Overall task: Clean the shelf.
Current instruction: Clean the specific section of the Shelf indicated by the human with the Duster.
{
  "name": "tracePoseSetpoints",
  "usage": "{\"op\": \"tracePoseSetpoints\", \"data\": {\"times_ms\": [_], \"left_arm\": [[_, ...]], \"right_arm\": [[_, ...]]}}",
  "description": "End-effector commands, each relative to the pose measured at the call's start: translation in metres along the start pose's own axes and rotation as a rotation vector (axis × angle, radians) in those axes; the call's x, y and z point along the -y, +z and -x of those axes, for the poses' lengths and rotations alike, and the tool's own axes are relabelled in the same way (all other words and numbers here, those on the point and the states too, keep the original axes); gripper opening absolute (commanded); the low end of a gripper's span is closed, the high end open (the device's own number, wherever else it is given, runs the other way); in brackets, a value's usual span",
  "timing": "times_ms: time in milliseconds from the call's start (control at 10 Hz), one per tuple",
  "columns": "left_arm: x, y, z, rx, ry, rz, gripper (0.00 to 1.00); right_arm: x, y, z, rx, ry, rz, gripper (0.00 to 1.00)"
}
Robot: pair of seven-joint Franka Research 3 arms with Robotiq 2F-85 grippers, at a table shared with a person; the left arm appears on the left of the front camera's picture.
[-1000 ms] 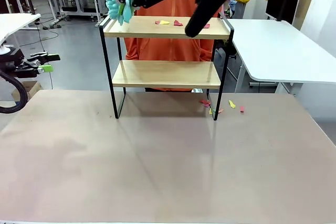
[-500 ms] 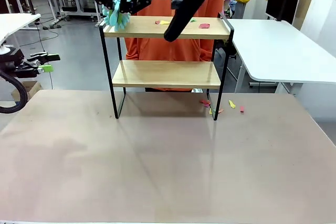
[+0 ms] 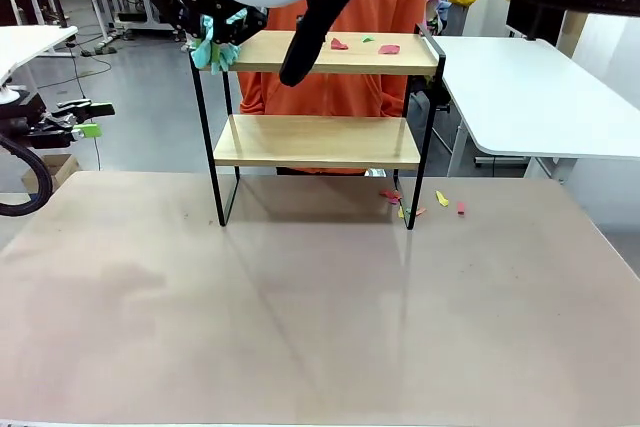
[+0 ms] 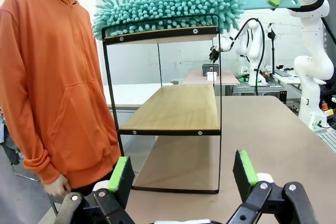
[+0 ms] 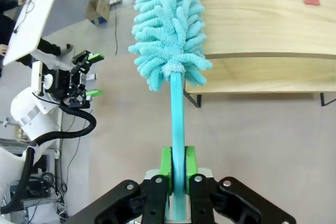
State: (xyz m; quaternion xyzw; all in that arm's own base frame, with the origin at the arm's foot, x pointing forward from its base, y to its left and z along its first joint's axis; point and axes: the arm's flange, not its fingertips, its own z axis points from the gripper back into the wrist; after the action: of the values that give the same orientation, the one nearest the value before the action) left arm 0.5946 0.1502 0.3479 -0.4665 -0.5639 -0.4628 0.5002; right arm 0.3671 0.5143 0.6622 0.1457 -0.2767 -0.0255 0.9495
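The shelf [image 3: 318, 141] stands at the table's far side, with two wooden boards in a black frame. My right gripper [image 3: 208, 19] reaches over its top left corner, shut on the handle of a teal fluffy duster [image 3: 216, 50]. In the right wrist view the duster head [image 5: 167, 27] lies across the left end of the top board [image 5: 262, 22], and the right gripper [image 5: 177, 169] clamps the handle. Coloured paper scraps [image 3: 340, 44] lie on the top board. My left gripper [image 3: 82, 119] hangs open at the far left, off the table; in the left wrist view its pads [image 4: 122, 173] stand wide apart.
A person in an orange hoodie [image 4: 47, 77] stands behind the shelf. More paper scraps [image 3: 441, 198] lie on the table near the shelf's right leg. A white table [image 3: 530, 97] stands at the right. The brown table [image 3: 320, 327] stretches in front of the shelf.
My right gripper has carried the duster leftward along the top board to its left end. The left arm has not moved.
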Motion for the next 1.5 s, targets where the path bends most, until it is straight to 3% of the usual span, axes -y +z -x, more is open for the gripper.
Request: {"op": "tracePoseSetpoints", "data": {"times_ms": [0, 500, 1400], "left_arm": [[0.002, -0.001, -0.004, -0.001, -0.002, 0.003, 1.00], [0.002, -0.001, -0.004, -0.001, -0.002, 0.003, 1.00], [0.002, -0.001, -0.004, -0.001, -0.002, 0.003, 1.00]], "right_arm": [[0.003, 0.000, 0.001, 0.001, 0.002, 0.003, 0.13], [0.000, -0.002, -0.001, 0.004, 0.001, 0.006, 0.13], [0.120, 0.018, -0.050, -0.060, -0.075, 0.260, 0.13]]}}
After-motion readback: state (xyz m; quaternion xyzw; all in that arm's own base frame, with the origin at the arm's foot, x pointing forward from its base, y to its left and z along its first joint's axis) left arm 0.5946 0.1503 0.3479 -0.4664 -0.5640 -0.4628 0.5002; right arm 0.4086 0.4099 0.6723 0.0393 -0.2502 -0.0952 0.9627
